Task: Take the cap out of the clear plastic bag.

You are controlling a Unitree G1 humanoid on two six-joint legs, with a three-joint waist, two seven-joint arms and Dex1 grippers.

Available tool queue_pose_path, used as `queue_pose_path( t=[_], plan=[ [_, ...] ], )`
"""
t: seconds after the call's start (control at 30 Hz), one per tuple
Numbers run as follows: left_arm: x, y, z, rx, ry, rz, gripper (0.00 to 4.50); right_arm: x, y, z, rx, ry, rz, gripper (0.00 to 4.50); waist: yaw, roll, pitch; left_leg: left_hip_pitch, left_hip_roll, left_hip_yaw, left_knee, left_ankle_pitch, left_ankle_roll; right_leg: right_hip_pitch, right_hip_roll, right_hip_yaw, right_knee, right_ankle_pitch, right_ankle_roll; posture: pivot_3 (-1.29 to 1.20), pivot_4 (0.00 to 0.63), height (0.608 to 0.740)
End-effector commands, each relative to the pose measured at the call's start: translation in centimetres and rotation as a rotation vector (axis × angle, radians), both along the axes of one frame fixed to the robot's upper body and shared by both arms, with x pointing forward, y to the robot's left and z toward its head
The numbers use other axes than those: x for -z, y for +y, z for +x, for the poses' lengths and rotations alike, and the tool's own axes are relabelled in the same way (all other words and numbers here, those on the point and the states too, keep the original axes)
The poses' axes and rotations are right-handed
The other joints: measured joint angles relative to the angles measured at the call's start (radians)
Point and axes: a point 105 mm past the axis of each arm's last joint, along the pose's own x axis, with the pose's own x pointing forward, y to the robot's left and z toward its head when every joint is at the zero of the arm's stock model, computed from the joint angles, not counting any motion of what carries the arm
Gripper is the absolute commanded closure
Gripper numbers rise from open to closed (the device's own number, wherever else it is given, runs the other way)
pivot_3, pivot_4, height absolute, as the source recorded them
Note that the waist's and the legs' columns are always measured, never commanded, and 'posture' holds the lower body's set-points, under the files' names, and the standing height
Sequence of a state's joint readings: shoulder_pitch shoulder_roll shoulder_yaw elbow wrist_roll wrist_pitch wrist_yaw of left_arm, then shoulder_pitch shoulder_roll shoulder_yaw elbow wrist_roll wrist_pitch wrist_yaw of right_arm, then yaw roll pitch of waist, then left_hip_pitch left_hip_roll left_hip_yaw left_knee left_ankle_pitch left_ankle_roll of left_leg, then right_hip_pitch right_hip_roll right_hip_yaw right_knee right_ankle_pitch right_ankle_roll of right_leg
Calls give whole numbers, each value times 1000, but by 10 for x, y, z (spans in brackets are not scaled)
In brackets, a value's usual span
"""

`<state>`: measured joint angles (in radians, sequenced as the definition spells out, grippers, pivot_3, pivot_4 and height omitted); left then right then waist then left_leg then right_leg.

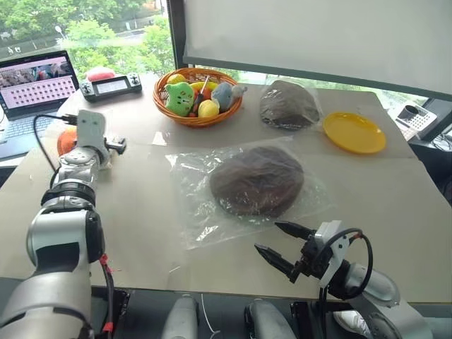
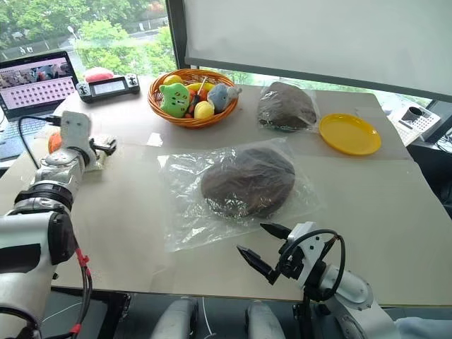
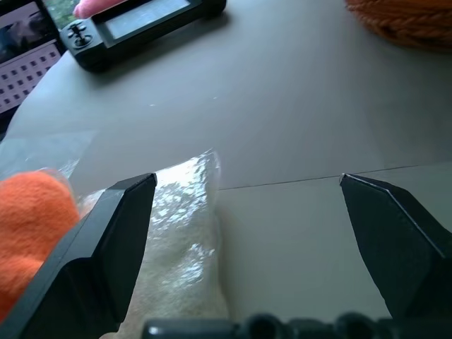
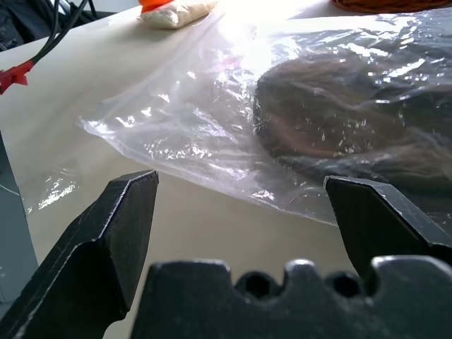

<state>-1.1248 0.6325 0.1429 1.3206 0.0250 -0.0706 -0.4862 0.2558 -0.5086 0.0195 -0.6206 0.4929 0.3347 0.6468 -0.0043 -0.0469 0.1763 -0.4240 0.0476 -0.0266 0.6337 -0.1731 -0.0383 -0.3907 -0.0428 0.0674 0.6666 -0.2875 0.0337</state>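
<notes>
left tool [image 3: 247,212] wide open | white packet [image 3: 180,240] and orange thing [image 3: 32,219] beside one finger | black controller [image 3: 134,25] beyond

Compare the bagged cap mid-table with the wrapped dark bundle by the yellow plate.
The cap looks reddish brown and lies flat in a loose clear bag far wider than itself; the bundle looks greyer, more humped, in tight wrap. The cap is nearer the right gripper; the bundle sits beside the plate. Both are dark, rounded, under clear plastic.

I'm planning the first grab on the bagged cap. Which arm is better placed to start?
Probably the right. The right gripper hangs open just short of the near edge of the clear plastic bag, facing the cap. The left gripper, also open, is off by a white packet at the table's far left.
</notes>
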Motion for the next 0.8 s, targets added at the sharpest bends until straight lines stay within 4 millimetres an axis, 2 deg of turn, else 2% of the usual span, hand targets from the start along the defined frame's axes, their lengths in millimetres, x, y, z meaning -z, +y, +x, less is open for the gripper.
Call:
queue_pose_path(
  t=[0.03, 0.13, 0.23, 0.33, 0.43, 0.57, 0.63, 0.73, 0.8],
  plan=[
    [-61, -51, -20, 517, -158, -57, 29, -22, 5, 3, -23, -83, -4, 0, -9, 0, 0, 0, 0, 0, 0, 0, 0, 0, 0, 0, 0, 0, 0, 0, 150, 740],
    [-62, -66, -60, 788, -112, -57, 29, -36, 11, 8, -44, -121, 10, 0, -38, 1, 0, 1, 1, 1, 0, 0, 0, 0, 0, 1, 1, 2, -3, 0, 150, 740],
    [-33, -61, -111, 916, 55, -35, 29, -48, 20, 14, -80, -162, 9, 0, -61, 2, 0, 5, 3, 3, -4, 0, 0, 0, 1, 5, 2, 2, -4, 0, 150, 740],
    [-15, -63, -145, 948, 145, -54, 29, -54, 26, 20, -106, -180, -2, 0, -68, 3, 0, 8, 3, 4, -5, 0, 0, 0, 1, 5, 5, 0, -6, 0, 150, 740],
    [6, -61, -170, 909, 169, -2, 29, -60, 34, 26, -152, -218, -44, 0, -51, 3, 0, 8, 3, 2, -5, 0, 0, 1, 0, 3, 7, 0, -6, 0, 150, 740],
    [19, -66, -202, 922, 152, 50, 29, -68, 51, 30, -243, -285, -103, 0, -34, 3, 0, 10, 3, 3, -4, 0, 0, 2, 0, 4, 6, -1, -6, 0, 150, 740],
    [26, -71, -216, 939, 148, 71, 29, -65, 59, 27, -314, -323, -168, 0, -29, 3, 0, 9, 3, 3, -4, 0, 0, 2, 0, 3, 5, -1, -7, 0, 150, 740],
    [30, -76, -225, 946, 135, 91, 29, -59, 67, 22, -399, -340, -213, 0, -14, 3, 0, 9, 3, 3, -5, 0, 0, 1, -1, 3, 4, -1, -8, 0, 150, 740],
    [33, -80, -230, 949, 128, 91, 29, -47, 73, 11, -520, -336, -260, 0, -12, 3, 0, 9, 3, 3, -5, 0, 0, 1, -1, 3, 4, -1, -8, 0, 150, 740]
  ],
)
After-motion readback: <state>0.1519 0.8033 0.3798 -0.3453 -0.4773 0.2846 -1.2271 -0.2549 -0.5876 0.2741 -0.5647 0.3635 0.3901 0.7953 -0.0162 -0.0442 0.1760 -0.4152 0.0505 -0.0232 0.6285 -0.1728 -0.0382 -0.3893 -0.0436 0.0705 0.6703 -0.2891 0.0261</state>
